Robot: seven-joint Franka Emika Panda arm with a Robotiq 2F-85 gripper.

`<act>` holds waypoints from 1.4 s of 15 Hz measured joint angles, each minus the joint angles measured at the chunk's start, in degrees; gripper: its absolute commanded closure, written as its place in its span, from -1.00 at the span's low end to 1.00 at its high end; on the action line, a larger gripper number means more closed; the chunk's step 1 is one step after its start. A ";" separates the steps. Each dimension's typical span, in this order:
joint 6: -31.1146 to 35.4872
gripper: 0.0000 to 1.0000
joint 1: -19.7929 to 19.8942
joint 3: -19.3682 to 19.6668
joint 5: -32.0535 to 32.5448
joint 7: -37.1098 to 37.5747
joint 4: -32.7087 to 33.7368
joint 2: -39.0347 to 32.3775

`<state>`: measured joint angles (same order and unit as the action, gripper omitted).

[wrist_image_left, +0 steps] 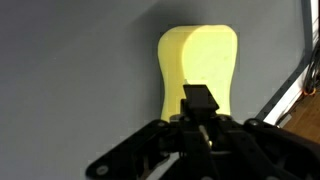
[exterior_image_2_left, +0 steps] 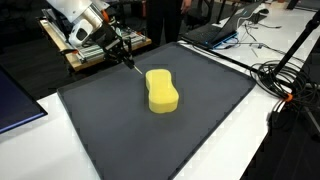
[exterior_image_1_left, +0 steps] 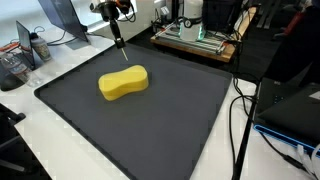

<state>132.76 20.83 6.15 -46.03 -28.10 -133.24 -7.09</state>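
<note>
The claw (exterior_image_1_left: 116,20) hangs over the far side of a dark grey mat (exterior_image_1_left: 150,130) that covers most of a white surface (exterior_image_1_left: 30,145). Its jaws are shut tight on a thin pale stick (exterior_image_1_left: 120,45), which points down from between them at a slight slant. In an exterior view the claw (exterior_image_2_left: 118,47) comes in from the upper left, and the stick (exterior_image_2_left: 128,59) runs down toward the mat (exterior_image_2_left: 150,140), ending just beside one end of a yellow sponge (exterior_image_2_left: 161,90). Whether the tip touches the sponge or the mat cannot be told from either exterior view. The sponge (exterior_image_1_left: 123,83) lies flat on the mat, about midway across it and nearer its far edge, and has a waisted, bone-like outline. Nothing else lies on the mat. In the wrist view the claw (wrist_image_left: 200,128) fills the lower part of the picture, and the closed tips of the jaws show as a dark block in front of the near end of the sponge (wrist_image_left: 198,55), with the grey mat (wrist_image_left: 80,70) on either side. Black cables (exterior_image_2_left: 290,85) trail across the surface (exterior_image_2_left: 290,155) beyond one edge of the mat, well apart from the sponge.
</note>
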 measured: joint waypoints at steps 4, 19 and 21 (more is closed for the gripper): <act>0.05 0.94 -0.79 0.64 0.14 0.00 -0.06 -0.09; 18.92 0.94 -14.83 -2.13 15.59 9.11 -8.48 5.68; 21.21 0.94 -15.56 -2.54 20.09 12.23 -9.10 5.77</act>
<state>153.97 5.27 3.61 -25.93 -15.87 -142.34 -1.31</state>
